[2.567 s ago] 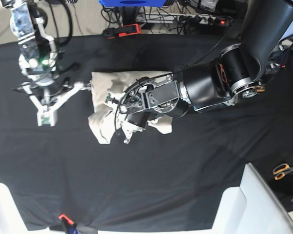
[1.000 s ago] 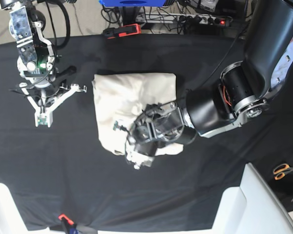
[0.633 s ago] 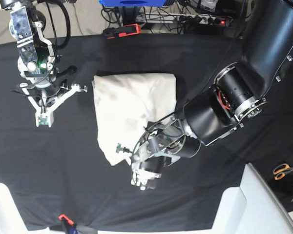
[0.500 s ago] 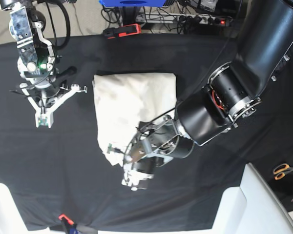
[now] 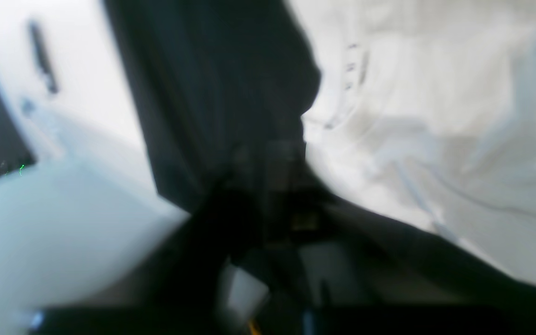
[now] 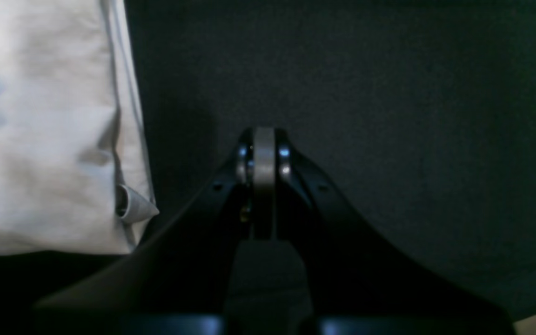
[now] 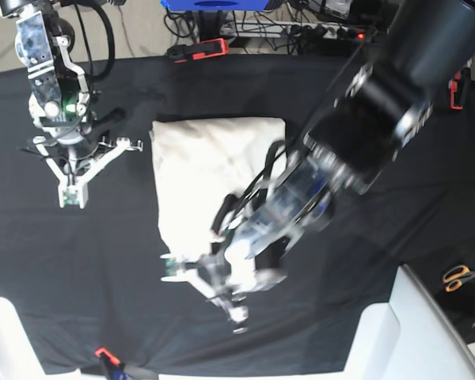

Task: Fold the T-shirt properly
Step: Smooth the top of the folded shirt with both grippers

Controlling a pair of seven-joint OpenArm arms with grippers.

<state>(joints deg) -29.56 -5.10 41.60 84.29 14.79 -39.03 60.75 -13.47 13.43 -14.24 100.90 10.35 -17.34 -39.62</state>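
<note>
One T-shirt (image 7: 214,170) is lying on the black-clothed counter (image 7: 380,261); two grippers, left gripper (image 7: 222,289) and right gripper (image 7: 71,194), are empty, the left slightly open and moving, the right closed.

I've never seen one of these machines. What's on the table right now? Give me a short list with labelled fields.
Garment: cream T-shirt, folded into a rough rectangle
Surface: black tablecloth
Left tool: blurred, slightly open, just past the shirt's near edge
Right tool: shut, empty, over bare cloth beside the shirt
Off the cloth: orange-handled scissors
</note>
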